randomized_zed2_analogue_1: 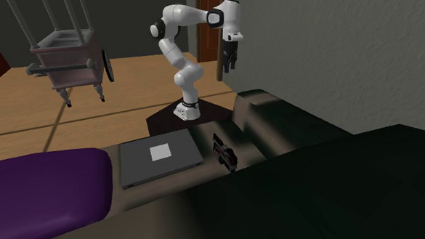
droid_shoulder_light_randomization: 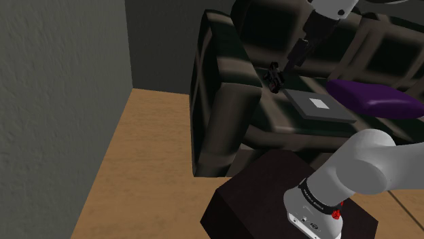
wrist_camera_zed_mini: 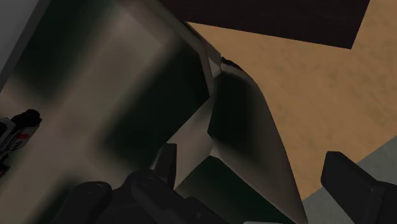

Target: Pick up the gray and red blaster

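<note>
The blaster (randomized_zed2_analogue_1: 225, 153), dark with grey and red parts, lies on the dark sofa's seat (randomized_zed2_analogue_1: 201, 182) beside the armrest. In the shoulder view the blaster (droid_shoulder_light_randomization: 274, 77) rests just left of a flat grey panel (droid_shoulder_light_randomization: 319, 106). My gripper (randomized_zed2_analogue_1: 230, 65) hangs open in the air, well above the sofa's armrest and apart from the blaster. In the shoulder view the gripper (droid_shoulder_light_randomization: 291, 64) appears just above and right of the blaster. In the wrist view the fingers (wrist_camera_zed_mini: 167, 163) stand wide apart with nothing between them, and the blaster (wrist_camera_zed_mini: 15, 131) lies far off to one side.
A purple cushion (droid_shoulder_light_randomization: 370, 97) lies beyond the grey panel (randomized_zed2_analogue_1: 159, 159) on the seat. The sofa's armrest (wrist_camera_zed_mini: 248, 121) and wooden floor (wrist_camera_zed_mini: 318, 83) lie under the gripper. My dark stand (droid_shoulder_light_randomization: 272, 200) is beside the sofa. A wheeled cart (randomized_zed2_analogue_1: 69, 59) stands on the floor.
</note>
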Motion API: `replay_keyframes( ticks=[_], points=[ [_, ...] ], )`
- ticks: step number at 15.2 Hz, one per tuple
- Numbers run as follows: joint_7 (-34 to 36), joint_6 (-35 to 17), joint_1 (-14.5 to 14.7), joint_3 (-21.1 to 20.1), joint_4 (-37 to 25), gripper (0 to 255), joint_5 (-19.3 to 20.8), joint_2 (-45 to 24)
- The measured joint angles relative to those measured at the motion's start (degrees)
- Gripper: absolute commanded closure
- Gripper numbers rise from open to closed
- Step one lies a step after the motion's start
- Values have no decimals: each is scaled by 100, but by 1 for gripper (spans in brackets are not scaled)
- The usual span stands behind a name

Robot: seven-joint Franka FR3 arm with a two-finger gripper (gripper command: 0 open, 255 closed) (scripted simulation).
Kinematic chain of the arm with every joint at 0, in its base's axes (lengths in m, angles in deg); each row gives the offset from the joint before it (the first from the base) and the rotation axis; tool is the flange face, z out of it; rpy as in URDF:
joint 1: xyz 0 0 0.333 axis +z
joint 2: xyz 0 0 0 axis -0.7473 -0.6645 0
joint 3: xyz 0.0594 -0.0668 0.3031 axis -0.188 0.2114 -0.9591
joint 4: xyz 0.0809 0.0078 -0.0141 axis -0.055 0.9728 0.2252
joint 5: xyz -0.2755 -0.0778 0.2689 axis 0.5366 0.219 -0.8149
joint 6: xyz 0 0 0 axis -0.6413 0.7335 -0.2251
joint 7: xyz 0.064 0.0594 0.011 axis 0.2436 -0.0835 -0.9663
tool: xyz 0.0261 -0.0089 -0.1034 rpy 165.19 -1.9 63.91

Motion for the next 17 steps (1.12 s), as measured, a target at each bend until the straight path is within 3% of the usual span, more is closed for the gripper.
replay_keyframes(
  ticks=[3, 8, 17],
  points=[
    [-23, -183, -76, 106, 25, 0, 60, -119],
    [-29, -935, -329, 453, 82, 0, 221, -654],
    [-228, -2212, -740, 1254, -336, 0, 346, -2014]
  ],
)
